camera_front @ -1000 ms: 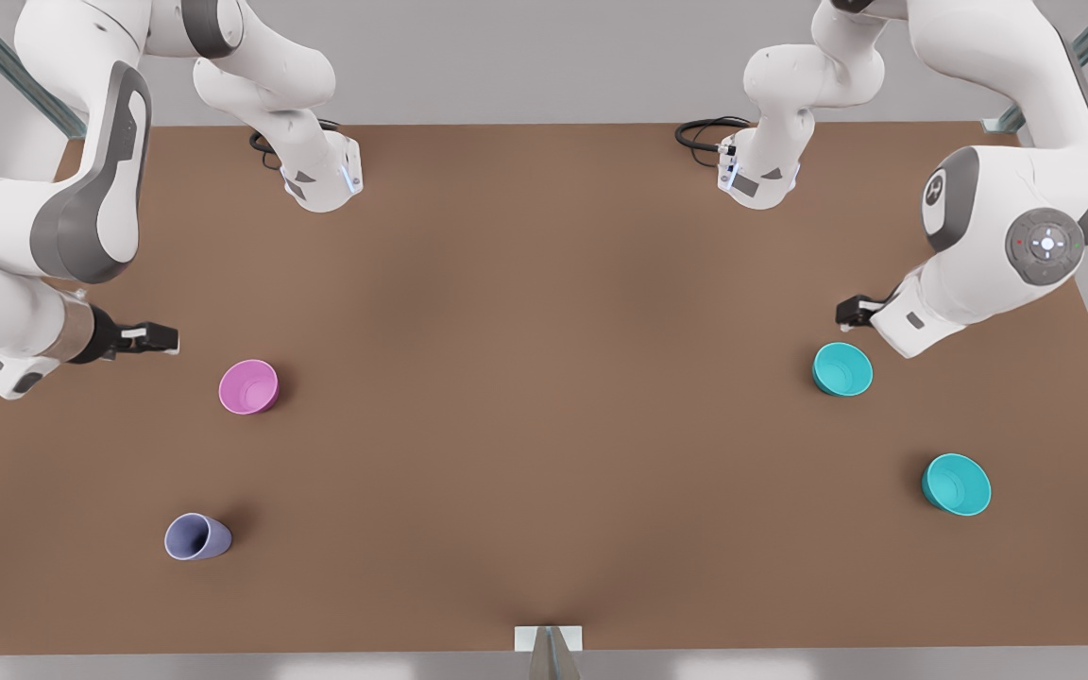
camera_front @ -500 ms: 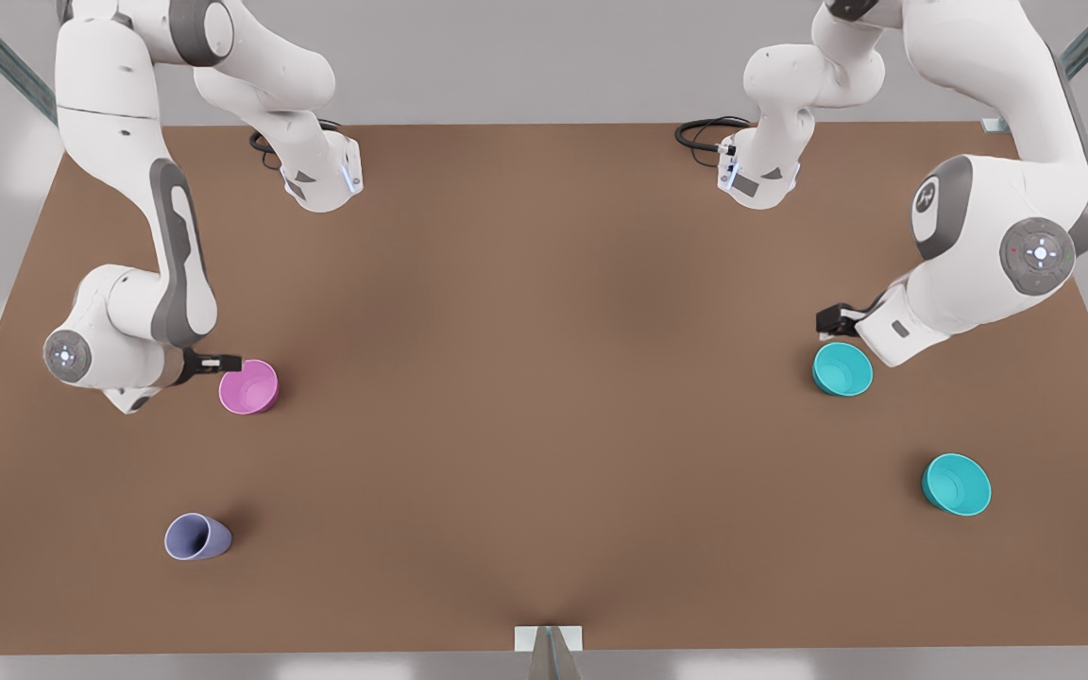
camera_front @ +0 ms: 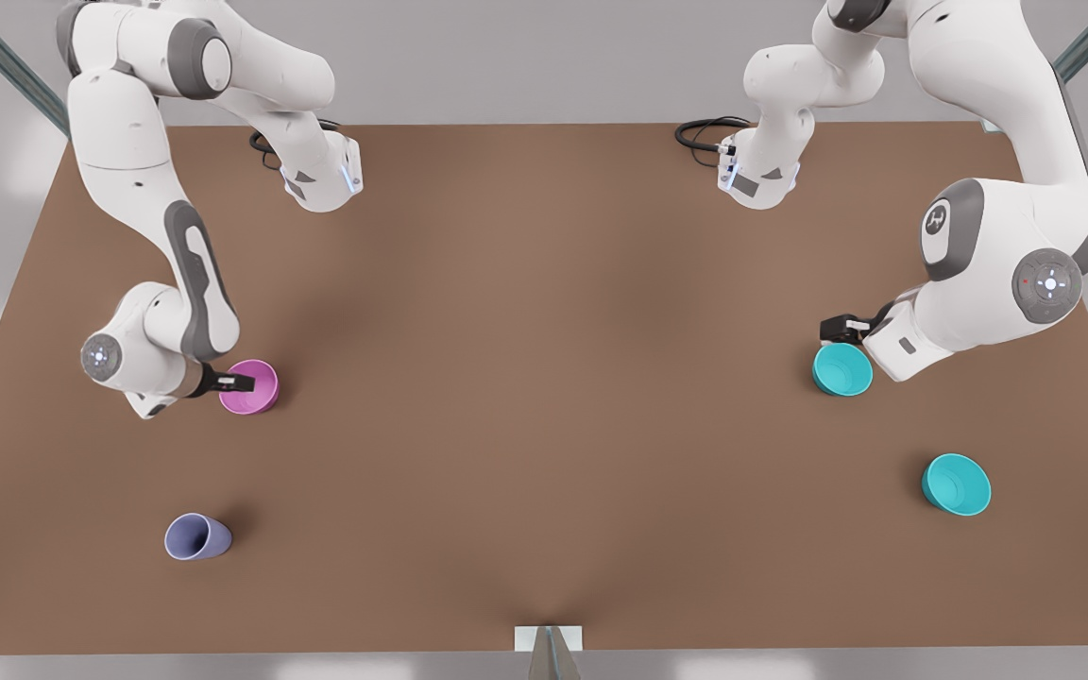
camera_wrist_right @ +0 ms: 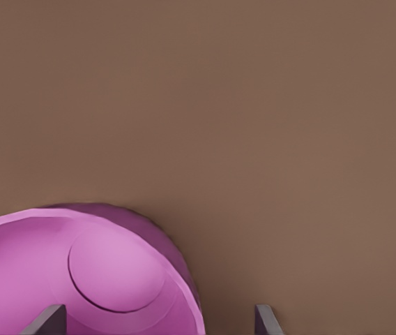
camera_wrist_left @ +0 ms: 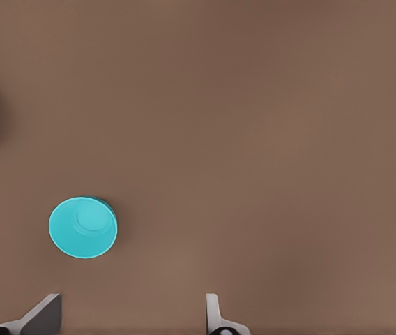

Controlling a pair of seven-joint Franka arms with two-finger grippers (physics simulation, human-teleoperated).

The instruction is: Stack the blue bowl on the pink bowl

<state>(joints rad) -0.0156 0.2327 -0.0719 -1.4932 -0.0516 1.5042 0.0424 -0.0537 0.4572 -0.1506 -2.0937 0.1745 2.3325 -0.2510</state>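
I can read no words, numbers or brand names on anything before me. The nearest thing to a sign is a small round white emblem on the grey joint cap of my arm [camera_front: 937, 223] at the front view's right; its shape is too small for me to make out as a letter. The round caps on my wrists carry only small lights and dots, no writing. My bowls, the cup and the counter [camera_front: 544, 397] bear no labels or print.
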